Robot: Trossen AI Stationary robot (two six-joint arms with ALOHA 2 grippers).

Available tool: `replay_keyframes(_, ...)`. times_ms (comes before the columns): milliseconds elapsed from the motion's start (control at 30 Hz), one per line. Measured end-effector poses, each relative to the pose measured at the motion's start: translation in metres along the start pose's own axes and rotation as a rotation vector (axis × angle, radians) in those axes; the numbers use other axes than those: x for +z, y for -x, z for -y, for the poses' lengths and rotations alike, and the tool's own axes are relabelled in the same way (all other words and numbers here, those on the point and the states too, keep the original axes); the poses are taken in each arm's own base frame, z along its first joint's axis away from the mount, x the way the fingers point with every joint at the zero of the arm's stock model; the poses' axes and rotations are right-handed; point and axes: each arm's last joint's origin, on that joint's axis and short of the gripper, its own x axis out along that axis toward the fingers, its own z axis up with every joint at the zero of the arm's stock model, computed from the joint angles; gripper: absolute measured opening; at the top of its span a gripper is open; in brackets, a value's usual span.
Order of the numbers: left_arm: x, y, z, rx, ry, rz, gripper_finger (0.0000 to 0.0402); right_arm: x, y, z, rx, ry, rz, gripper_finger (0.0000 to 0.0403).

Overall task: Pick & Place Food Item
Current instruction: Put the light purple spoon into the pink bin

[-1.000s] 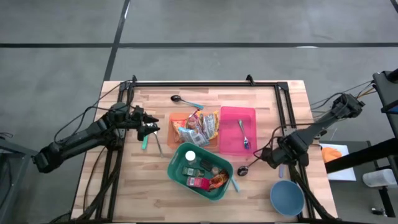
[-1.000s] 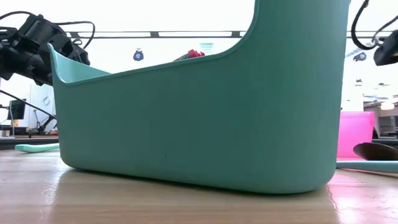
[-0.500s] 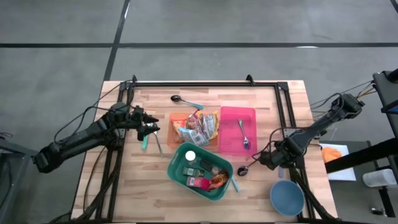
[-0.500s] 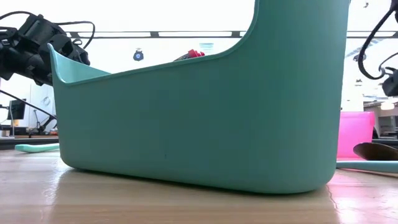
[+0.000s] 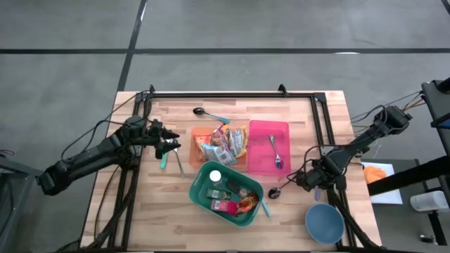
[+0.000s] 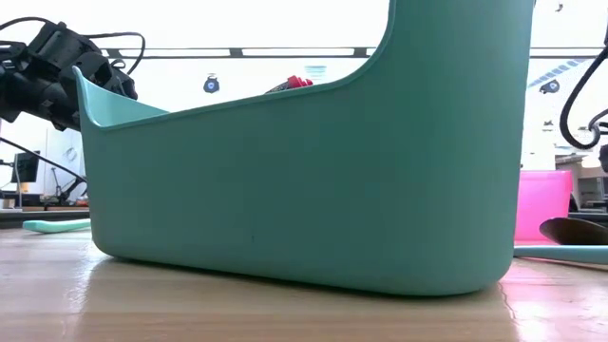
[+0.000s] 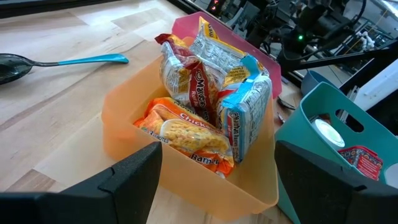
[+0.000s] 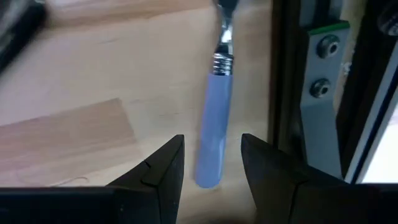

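Several ramen packets (image 7: 205, 106) stand in an orange bin (image 5: 202, 137) at the table's middle. My left gripper (image 5: 171, 145) hovers open just left of that bin, level with it, nothing between its fingers (image 7: 134, 180). At the table's right, beside the black frame rail, my right gripper (image 5: 309, 181) points steeply down and is open. A blue-handled utensil (image 8: 214, 134) lies flat on the wood. The handle's free end sits in the gap between the right gripper's fingertips, with wood showing on both sides of it.
A teal basket (image 5: 226, 193) with packets and a cup stands near the front middle and fills the low view (image 6: 304, 171). A pink bin (image 5: 268, 146) holds a spoon. A blue bowl (image 5: 324, 223) sits front right. Loose spoons (image 5: 207, 113) lie about; a black rail (image 8: 286, 81) flanks the right gripper.
My right gripper has sunk toward the table over the blue-handled utensil, its finger gap unchanged. My left arm and all the objects have kept still.
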Motion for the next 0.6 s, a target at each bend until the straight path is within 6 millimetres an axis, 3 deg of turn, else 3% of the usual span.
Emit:
replay_keyframes(400,0.0,0.0,0.0,0.0,0.0,0.0,0.0315,0.007,-0.019,-0.002,0.049,0.044,-0.047,0.0158)
replay_keyframes(600,0.0,0.0,0.0,0.0,0.0,0.0,0.0315,0.006,-0.018,-0.003,0.059,0.045,-0.042,0.0158)
